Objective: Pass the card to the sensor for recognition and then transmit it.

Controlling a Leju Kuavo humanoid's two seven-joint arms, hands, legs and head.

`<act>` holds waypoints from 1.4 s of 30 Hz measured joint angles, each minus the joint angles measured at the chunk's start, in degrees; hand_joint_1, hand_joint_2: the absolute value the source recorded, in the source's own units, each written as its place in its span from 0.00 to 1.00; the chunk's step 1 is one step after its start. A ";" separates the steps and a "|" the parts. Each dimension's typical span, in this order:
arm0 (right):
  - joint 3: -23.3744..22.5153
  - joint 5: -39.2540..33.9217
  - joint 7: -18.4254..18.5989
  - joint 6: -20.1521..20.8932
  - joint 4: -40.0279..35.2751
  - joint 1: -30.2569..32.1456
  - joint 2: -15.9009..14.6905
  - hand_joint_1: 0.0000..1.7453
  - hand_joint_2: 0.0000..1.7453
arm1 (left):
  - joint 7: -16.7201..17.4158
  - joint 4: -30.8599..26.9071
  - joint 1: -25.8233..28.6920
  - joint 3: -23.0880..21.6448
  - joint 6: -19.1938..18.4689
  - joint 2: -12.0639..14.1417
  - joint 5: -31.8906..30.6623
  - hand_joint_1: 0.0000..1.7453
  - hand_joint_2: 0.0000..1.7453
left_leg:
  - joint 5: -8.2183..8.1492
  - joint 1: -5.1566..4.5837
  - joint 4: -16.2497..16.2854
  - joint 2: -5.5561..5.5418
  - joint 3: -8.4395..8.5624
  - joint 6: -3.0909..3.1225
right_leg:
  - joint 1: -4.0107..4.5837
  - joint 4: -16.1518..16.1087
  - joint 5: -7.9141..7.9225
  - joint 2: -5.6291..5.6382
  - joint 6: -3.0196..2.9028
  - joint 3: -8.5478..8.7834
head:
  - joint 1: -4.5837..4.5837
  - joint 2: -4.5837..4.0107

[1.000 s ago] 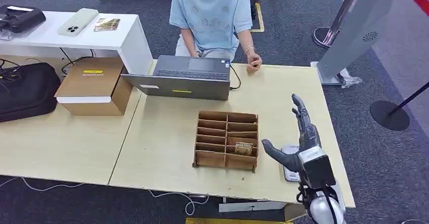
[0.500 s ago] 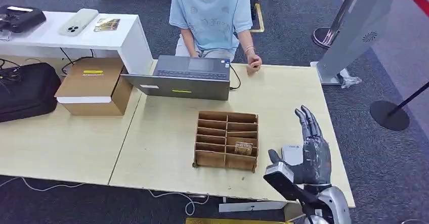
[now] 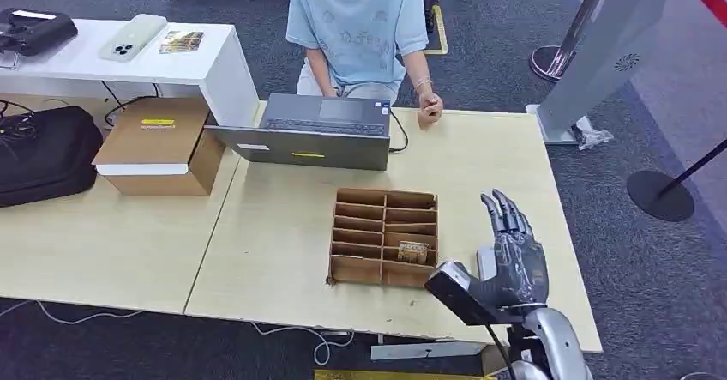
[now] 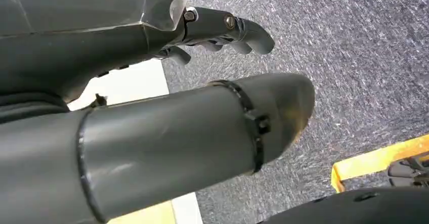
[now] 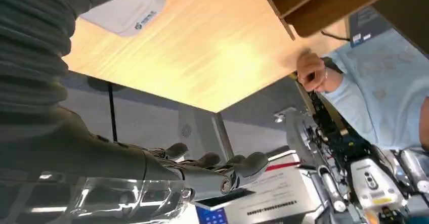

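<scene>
A: Card (image 3: pixel 412 251), small, patterned, stands in the brown cardboard divider box (image 3: pixel 383 238), near right slot, on the pale wooden bench (image 3: pixel 283 226).

B: Probably light, stiff, thin; pinch its top edge.

A: Right hand (image 3: pixel 513 260)?

B: Fingers (image 3: pixel 504 213) spread, holding nothing, over the white flat sensor (image 5: pixel 124 9). It's lower and nearer than before. Left hand (image 4: pixel 222 29) hangs loosely curled, empty.

This is an office. A person (image 3: pixel 358 21) sits at the far side of a light wooden surface (image 3: pixel 283 251) behind an open laptop (image 3: pixel 310 131). Grey carpet (image 3: pixel 506 45) covers the floor, and a white side desk (image 3: pixel 129 63) stands far left.
</scene>
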 joint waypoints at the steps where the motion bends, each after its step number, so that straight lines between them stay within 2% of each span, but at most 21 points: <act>1: 0.15 0.00 0.15 0.38 0.07 0.04 -0.02 0.00 1.00 | 0.00 0.00 -0.01 0.00 -0.07 0.00 -0.11 0.00 0.00 | 0.00 0.00 0.00 0.00 0.00 0.00 | 0.00 0.00 0.00 0.00 0.00 0.00 | 0.00 0.00; 7: 0.66 -0.41 0.57 1.66 0.02 0.22 -0.42 0.00 1.00 | 0.00 0.00 -0.01 -0.02 -0.15 0.07 -0.57 0.00 0.00 | 0.00 0.00 0.00 0.00 0.00 0.00 | 0.00 0.00 0.00 0.00 0.00 0.00 | 0.00 0.00; 11: 0.81 -1.26 -0.13 1.97 -0.39 0.53 -0.46 0.05 1.00 | 0.00 0.00 -0.01 -0.11 -0.20 0.09 -0.92 0.00 0.00 | 0.00 0.00 0.00 0.01 0.00 0.00 | 0.00 0.00 0.00 0.01 0.00 0.00 | 0.00 0.00; 13: 1.03 -1.70 -0.61 1.90 -0.66 0.54 -0.46 0.22 1.00 | 0.00 0.00 -0.02 -0.13 -0.28 0.11 -1.05 0.00 0.00 | 0.00 0.00 0.00 0.01 0.01 0.00 | 0.00 0.00 0.00 0.01 0.00 0.00 | 0.00 0.00; 15: 1.16 -1.81 -0.94 1.73 -0.83 0.53 -0.48 0.25 1.00 | -0.07 0.00 -0.01 -0.13 -0.33 0.15 -1.07 0.00 0.00 | 0.00 0.00 0.00 0.00 0.01 0.00 | 0.00 0.00 0.00 0.01 0.00 0.00 | 0.00 0.00; 16: 1.16 -1.81 -1.07 1.66 -0.98 0.54 -0.48 0.30 1.00 | -0.09 0.00 -0.01 -0.13 -0.33 0.17 -1.09 0.00 0.00 | 0.00 0.00 0.00 0.00 0.01 0.00 | 0.00 0.00 0.00 0.01 0.00 0.00 | 0.00 0.00; 19: 1.18 -1.68 -1.22 1.53 -1.29 0.51 -0.63 0.22 1.00 | -0.11 0.00 -0.03 -0.15 -0.50 0.24 -1.14 0.00 0.00 | 0.00 0.00 0.00 0.00 0.01 0.00 | 0.00 0.00 0.00 0.01 0.00 0.00 | -0.02 0.00; 26: 3.32 0.70 -1.60 2.23 0.54 -0.88 -0.81 0.32 1.00 | -0.11 0.00 -0.15 -0.22 -1.09 0.26 -1.31 0.00 0.00 | 0.00 0.00 -0.01 0.02 0.00 0.00 | 0.00 0.00 0.00 0.01 0.00 0.01 | 0.00 0.00; 30: 5.20 2.36 -1.05 2.04 3.50 -2.69 -0.81 0.30 1.00 | -0.11 0.00 -0.26 -0.22 -1.09 0.24 -1.31 0.00 0.00 | 0.01 0.00 -0.01 0.01 0.01 -0.01 | 0.00 0.01 0.01 0.00 -0.01 0.01 | -0.02 0.00; 31: 5.62 2.38 -0.96 1.99 4.29 -3.21 -0.81 0.27 1.00 | -0.11 0.00 -0.26 -0.22 -1.07 0.24 -1.31 0.00 0.00 | 0.01 0.00 -0.01 0.01 0.01 -0.01 | 0.00 0.02 0.01 0.01 -0.01 0.01 | 0.00 0.00; 33: 6.34 2.38 -0.68 1.95 5.38 -4.07 -0.79 0.27 1.00 | -0.15 0.00 -0.27 -0.22 -1.07 0.24 -1.33 0.00 0.00 | 0.01 0.00 -0.01 0.01 0.01 -0.01 | 0.00 0.02 0.01 0.01 -0.01 0.01 | 0.00 0.00; 35: 6.99 2.32 -0.68 1.95 6.74 -5.17 -0.72 0.32 1.00 | -0.20 0.00 -0.29 -0.28 -1.07 0.24 -1.40 0.00 0.00 | 0.01 0.00 -0.01 0.01 0.01 -0.01 | 0.00 0.02 0.01 0.02 -0.01 0.01 | -0.02 0.00; 42: 8.61 2.43 -0.44 1.75 10.76 -7.96 -0.26 0.32 1.00 | -0.33 0.00 -0.38 -0.81 -1.11 0.26 -1.46 0.00 0.00 | 0.01 0.00 -0.01 0.02 0.01 -0.01 | 0.00 0.02 0.01 0.01 -0.01 0.01 | -0.02 0.00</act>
